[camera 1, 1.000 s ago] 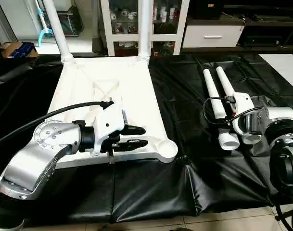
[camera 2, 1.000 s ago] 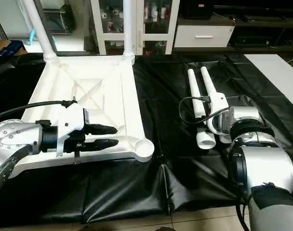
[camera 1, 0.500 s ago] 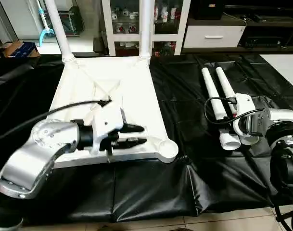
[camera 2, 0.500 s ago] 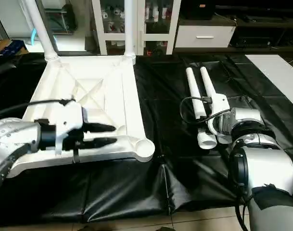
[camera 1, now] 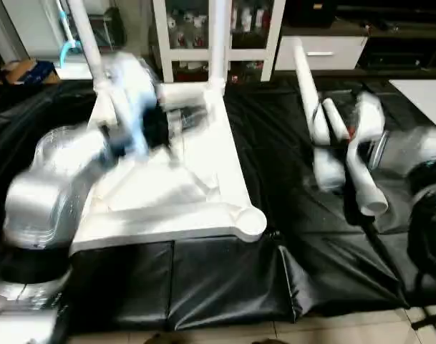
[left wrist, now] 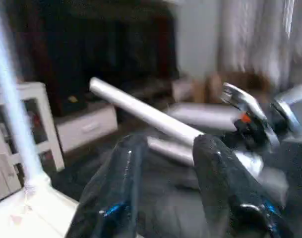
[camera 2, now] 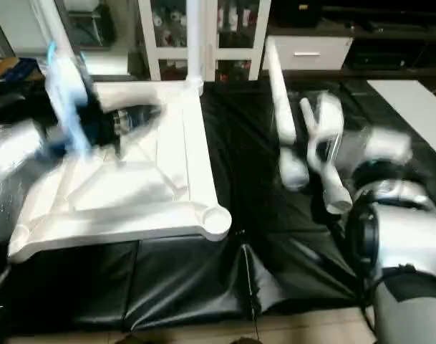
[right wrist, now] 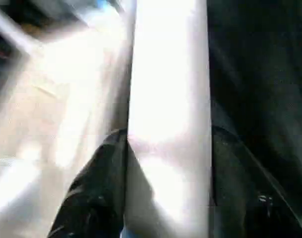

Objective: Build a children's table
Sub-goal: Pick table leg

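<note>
The white table top (camera 1: 203, 165) lies upside down on the black mat, with its near right corner socket (camera 1: 250, 218) empty. Two legs stand in its far sockets, one on the left (camera 1: 85, 43) and one on the right (camera 1: 218, 43). My left gripper (left wrist: 168, 141) is open with nothing in it, and hangs above the far part of the top (camera 1: 192, 115). My right gripper (right wrist: 168, 139) is shut on a white tube leg (camera 1: 307, 100), which is raised off the mat and tilted, thin end up. Another leg (camera 1: 350, 161) lies on the mat beside it.
A black mat (camera 1: 275, 265) covers the work area and drops to floor tiles at the front. At the back stand a white glass-door cabinet (camera 1: 182, 29) and a white drawer unit (camera 1: 321, 51). A white flat board (camera 1: 425, 93) lies at the far right.
My left arm has swung up from the top's near edge towards its far side. My right gripper has lifted one leg off the mat and tilted its thin end upward.
</note>
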